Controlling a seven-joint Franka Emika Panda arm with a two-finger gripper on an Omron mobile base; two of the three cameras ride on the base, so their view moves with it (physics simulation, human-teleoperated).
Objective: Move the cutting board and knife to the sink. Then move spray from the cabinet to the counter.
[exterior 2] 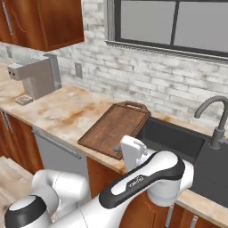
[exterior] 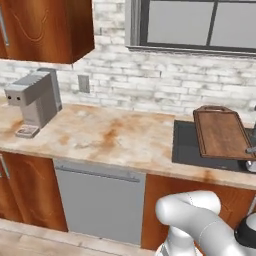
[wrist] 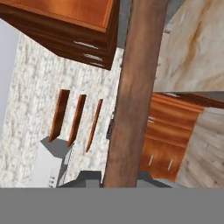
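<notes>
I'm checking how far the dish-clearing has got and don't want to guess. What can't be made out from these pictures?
- Knife: I can't pick it out anywhere.
- Spray: the cabinet is cut off by the top edge of both base views, so its inside is unseen.
- Gripper: only one finger shows beside the hand in the right base view; the cutting board edge blocks the hand view.
- Sink: the board covers much of the basin in the left base view.

Glossy white rounded arm links (exterior 2: pixel 147 176) with black joint bands (exterior 2: pixel 24 213); small light lettering printed on the forearm band.
</notes>
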